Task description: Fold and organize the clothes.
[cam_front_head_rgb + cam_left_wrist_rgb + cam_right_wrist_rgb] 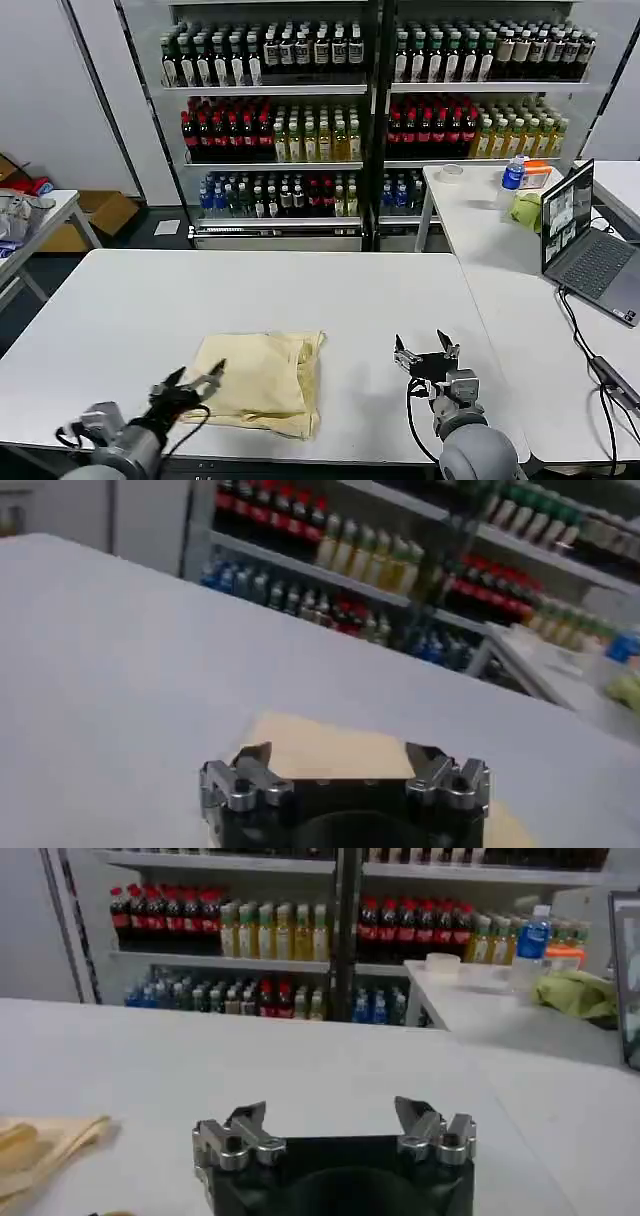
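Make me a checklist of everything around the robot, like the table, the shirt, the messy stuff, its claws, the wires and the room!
Surface: white table, mostly bare.
Job's things: cream-yellow garment, folded into a rough rectangle near the front edge, its right edge a bit rumpled.
Clutter: nothing seen on the work table; the side table holds a laptop, a water bottle and a green cloth.
Grippers: left gripper open over the garment's left edge; right gripper open above bare table, right of the garment.
Cables: black cable running from the laptop.
Surroundings: shelves of bottled drinks behind.
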Controlling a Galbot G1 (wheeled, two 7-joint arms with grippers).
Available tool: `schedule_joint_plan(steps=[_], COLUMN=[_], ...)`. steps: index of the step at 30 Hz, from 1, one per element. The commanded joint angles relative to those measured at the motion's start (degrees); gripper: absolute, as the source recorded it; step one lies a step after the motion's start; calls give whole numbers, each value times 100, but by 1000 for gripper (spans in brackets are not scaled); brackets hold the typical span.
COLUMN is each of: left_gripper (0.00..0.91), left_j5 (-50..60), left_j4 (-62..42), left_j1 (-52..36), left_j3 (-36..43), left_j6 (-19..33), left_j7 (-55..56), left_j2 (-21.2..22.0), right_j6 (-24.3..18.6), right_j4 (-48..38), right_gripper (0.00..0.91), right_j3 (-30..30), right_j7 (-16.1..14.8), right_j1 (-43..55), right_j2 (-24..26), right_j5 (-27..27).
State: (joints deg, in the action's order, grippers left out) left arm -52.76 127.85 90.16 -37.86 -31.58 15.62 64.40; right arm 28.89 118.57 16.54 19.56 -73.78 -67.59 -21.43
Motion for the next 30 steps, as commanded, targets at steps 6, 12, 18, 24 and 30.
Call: schedule_joint_plan(steps=[6, 12, 18, 24, 30], left_gripper=[907, 907, 907, 907, 907], left_j5=[-1506, -1551, -1536, -1496, -1427], left_j4=[-1442, -1563, -1604, -1634, -1777], left_j1=[-561, -759, -935, -1101, -1289], left_j3=[-587, -290, -3, 281, 457], left_j6=[-148, -146, -145, -141, -124], left_j7=[138, 132, 128, 112, 91], left_j2=[-81, 56, 120, 186, 248], right_j6=[1, 1, 6, 8, 23], right_j4=[83, 113, 127, 129, 145], right_gripper=[907, 907, 907, 907, 907], right_j3=[48, 59, 58, 75, 92], right_j7=[2, 5, 11, 16, 27], right_j1=[-67, -91, -103, -126, -133], right_j2=[37, 40, 20, 13, 0], right_j5=[0, 4, 14, 19, 26])
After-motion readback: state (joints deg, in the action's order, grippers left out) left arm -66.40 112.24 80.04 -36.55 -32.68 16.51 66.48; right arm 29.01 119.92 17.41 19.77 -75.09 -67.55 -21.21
